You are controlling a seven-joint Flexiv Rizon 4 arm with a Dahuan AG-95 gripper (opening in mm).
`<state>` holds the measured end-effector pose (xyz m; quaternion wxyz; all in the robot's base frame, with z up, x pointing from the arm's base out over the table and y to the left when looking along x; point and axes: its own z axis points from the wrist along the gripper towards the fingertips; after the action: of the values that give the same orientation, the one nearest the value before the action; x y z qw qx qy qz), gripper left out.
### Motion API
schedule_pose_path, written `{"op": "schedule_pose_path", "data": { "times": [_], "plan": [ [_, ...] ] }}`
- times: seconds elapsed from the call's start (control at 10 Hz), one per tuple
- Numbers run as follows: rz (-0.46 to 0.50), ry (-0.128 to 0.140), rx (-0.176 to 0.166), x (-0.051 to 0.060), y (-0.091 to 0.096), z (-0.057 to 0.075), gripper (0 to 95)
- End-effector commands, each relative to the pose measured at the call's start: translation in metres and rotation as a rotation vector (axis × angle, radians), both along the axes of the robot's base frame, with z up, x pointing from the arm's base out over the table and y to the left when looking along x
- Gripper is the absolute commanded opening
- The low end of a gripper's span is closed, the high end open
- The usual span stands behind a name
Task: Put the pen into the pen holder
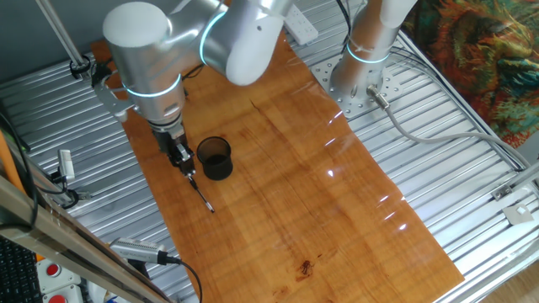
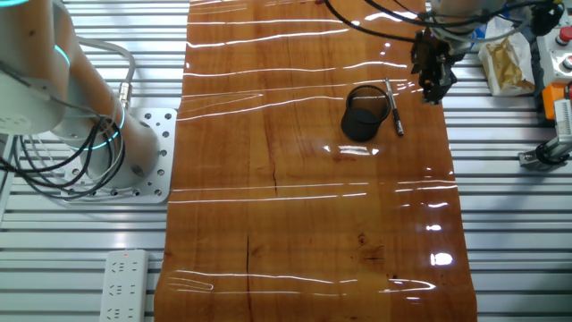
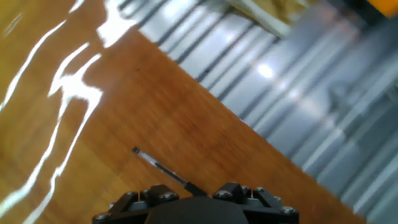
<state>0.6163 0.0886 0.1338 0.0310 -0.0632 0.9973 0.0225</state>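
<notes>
Lying flat: pen (image 1: 200,192) | tool (image 1: 183,164) well above its end

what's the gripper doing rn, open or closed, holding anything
Gripper: well above the pen beside the pen holder; it is open, holding nothing.

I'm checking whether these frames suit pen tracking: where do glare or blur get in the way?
Other fixed view: white glare streaks cross the wooden board, one just below the pen holder; the pen stays sharp. Hand view: bright glare at upper left, soft background, pen slightly blurred. First fixed view: only small glints.
</notes>
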Motion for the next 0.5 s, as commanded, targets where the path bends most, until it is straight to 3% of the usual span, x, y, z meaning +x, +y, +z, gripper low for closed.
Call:
{"op": "schedule_pose_path", "data": {
  "times": [0.1, 0.5],
  "plan": [
    [-0.128, 0.007, -0.021, -0.0036, -0.0022, 0.0024, 57.0],
    [-0.124, 0.007, -0.023, -0.0037, -0.0023, 0.0023, 57.0]
  ]
}}
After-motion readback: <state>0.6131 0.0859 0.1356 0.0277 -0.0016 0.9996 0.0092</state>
